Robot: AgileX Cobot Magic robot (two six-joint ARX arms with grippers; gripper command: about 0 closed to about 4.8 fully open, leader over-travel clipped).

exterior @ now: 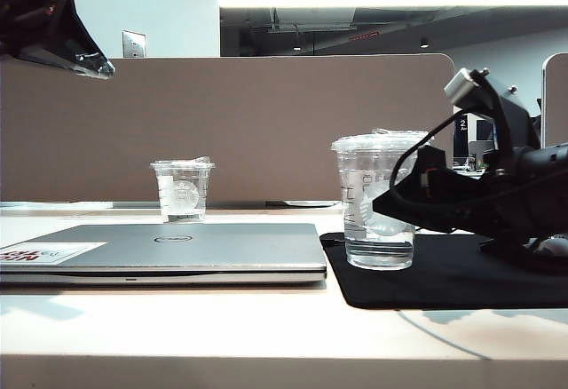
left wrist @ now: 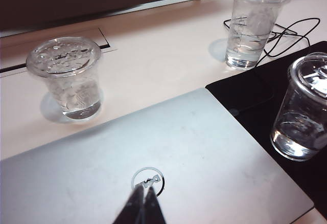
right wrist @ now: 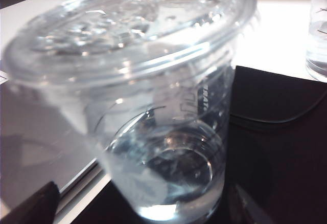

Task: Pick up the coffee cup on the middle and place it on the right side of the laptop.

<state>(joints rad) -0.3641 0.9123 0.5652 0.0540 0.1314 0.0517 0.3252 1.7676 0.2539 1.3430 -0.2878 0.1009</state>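
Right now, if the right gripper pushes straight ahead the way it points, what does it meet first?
The coffee cup. It stands on the black mouse pad directly between the open fingers of the right gripper, beside the laptop. How much gap remains is hard to judge.

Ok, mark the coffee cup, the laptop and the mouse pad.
coffee cup [exterior: 377,220], exterior view, clear side wall.
laptop [exterior: 222,245], exterior view, bare lid.
mouse pad [exterior: 461,278], exterior view, bare black surface.
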